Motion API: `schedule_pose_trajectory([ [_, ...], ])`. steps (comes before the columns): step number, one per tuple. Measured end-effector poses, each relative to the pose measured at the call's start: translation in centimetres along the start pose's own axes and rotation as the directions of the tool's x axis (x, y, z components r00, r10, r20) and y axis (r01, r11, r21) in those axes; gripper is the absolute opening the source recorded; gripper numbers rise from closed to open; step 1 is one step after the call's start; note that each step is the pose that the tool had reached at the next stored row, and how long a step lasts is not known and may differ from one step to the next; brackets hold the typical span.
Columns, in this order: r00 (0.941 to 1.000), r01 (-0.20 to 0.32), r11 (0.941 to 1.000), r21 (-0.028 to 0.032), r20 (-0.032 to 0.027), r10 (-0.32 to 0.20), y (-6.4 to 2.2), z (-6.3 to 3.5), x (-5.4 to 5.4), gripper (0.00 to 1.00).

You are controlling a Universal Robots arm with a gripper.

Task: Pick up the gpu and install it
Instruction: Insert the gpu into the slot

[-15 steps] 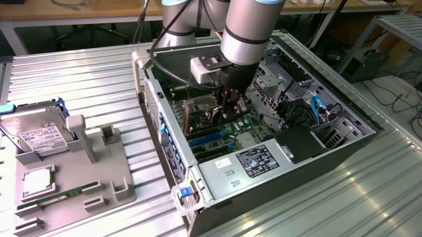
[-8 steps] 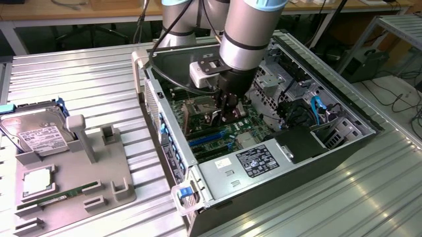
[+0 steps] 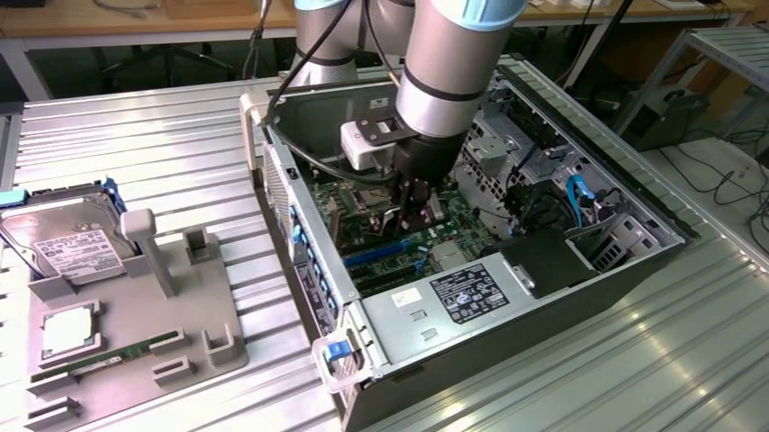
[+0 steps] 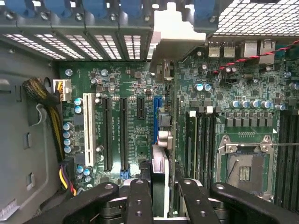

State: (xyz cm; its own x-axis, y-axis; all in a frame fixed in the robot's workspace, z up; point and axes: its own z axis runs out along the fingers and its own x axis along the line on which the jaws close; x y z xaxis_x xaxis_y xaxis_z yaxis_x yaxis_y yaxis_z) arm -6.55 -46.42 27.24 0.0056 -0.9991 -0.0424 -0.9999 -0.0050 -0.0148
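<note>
One slight tilt of the gpu [image 4: 159, 179], clamped edge-on in the gripper [image 4: 160, 198], could miss the blue slot [image 4: 157, 114] and jam.

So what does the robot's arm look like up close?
The arm is a fat silver-grey tube with a light blue ring on top. Near its end sits a small white box with a black cable. The gripper is black with chunky fingers.

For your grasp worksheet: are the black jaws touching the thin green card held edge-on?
Touching: in the wrist view the thin green card sits clamped between the gripper jaws.
</note>
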Motion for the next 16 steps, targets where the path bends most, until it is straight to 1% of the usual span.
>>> schedule_pose_trajectory([
  [1,1.0,0.0,1.0,0.0001,0.0002,0.0,0.06,0.03,0.02,0.27],
  [2,1.0,0.001,1.0,0.0017,0.0002,-0.001,0.2,0.07,0.03,0.27],
  [3,1.0,0.002,0.9999,0.0138,0.0,-0.002,0.36,0.1,0.05,0.27],
  [4,1.0,0.003,0.9998,0.0186,0.0001,-0.003,0.43,0.13,0.06,0.27],
  [5,1.0,0.004,0.9998,0.0213,0.0002,-0.004,0.49,0.17,0.06,0.27],
  [8,1.0,0.005,0.9998,0.021,0.0003,-0.005,0.65,0.38,0.07,0.27],
  [11,1.0,0.005,0.9998,0.0176,0.0006,-0.005,0.66,0.48,0.27,0.27],
  [13,1.0,0.004,0.9999,0.0134,0.0005,-0.004,0.66,0.51,0.4,0.27],
  [15,1.0,0.004,0.9999,0.0112,0.0009,-0.004,0.68,0.54,0.44,0.27],
  [16,1.0,0.004,1.0,0.0082,0.0009,-0.004,0.71,0.53,0.44,0.27],
])
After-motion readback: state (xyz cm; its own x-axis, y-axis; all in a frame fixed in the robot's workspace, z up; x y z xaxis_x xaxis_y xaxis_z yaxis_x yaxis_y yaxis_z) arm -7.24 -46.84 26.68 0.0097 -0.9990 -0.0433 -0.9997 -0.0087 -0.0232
